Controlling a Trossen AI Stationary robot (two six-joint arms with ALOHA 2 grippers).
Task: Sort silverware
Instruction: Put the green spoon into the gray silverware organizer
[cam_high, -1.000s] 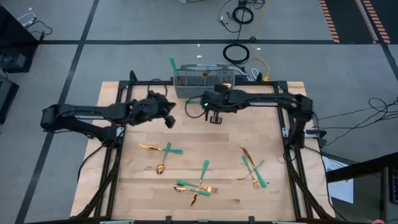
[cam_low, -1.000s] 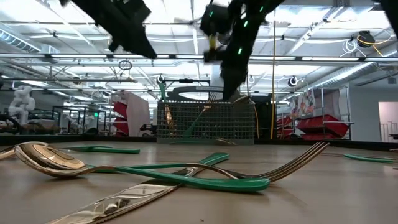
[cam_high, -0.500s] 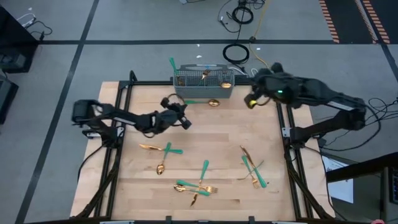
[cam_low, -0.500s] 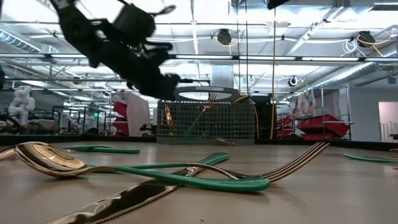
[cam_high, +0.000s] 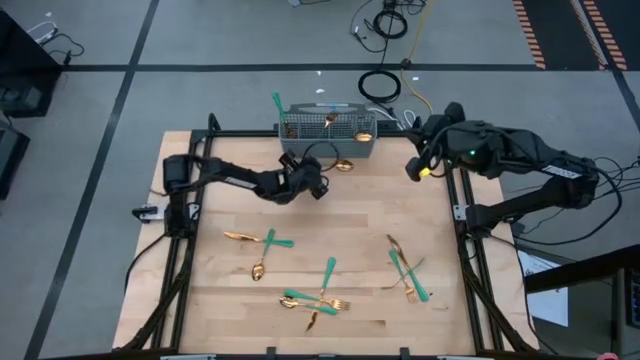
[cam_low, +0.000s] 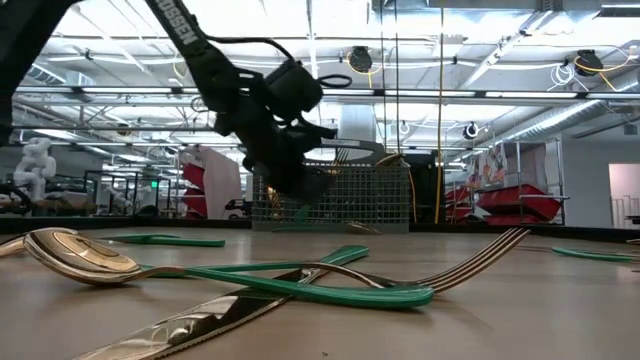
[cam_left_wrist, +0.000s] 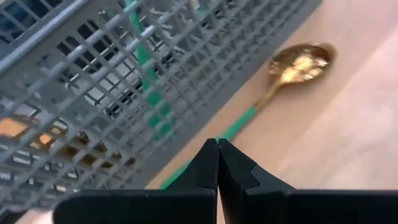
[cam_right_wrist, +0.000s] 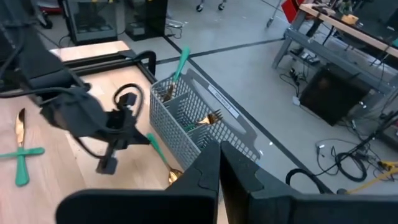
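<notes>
High view: the left gripper (cam_high: 318, 186) hovers low over the wooden table (cam_high: 200, 280) just in front of the grey wire-mesh basket (cam_high: 326, 131), its fingers pressed together and holding nothing; a gold spoon with a teal handle (cam_high: 336, 165) lies on the wood just beyond its tip, along the basket's front wall; the left wrist view shows the spoon (cam_left_wrist: 292, 67) ahead of the shut tips; several more pieces stand upright inside the basket; the right gripper (cam_high: 415, 168), fingers likewise shut and empty, is raised at the table's far right corner, well apart from the basket; the remaining silverware (cam_high: 320, 295) lies scattered across the near half of the table, behind the left gripper.
</notes>
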